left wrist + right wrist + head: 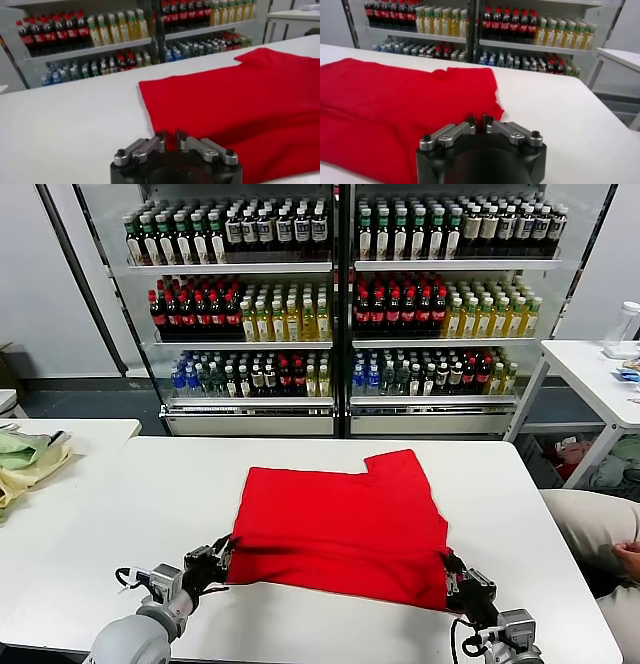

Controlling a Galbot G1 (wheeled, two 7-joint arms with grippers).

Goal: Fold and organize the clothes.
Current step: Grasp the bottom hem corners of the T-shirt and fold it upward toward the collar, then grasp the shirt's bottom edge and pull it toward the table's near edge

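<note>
T-shirt (345,529), red, plain side up, lies mid-table (150,484), one sleeve sticking out at the far right. Left gripper (222,555) sits at the near-left hem corner, right gripper (450,576) at the near-right corner; both w/ fingers partly open and opening, neither pinching the hem edge as far as wrist views show. Step looks like folding the near edge away. To do it well: lift both corners evenly, keep hem taut btw grippers, carry fwd level so the fold lands straight, no bunching.
</note>
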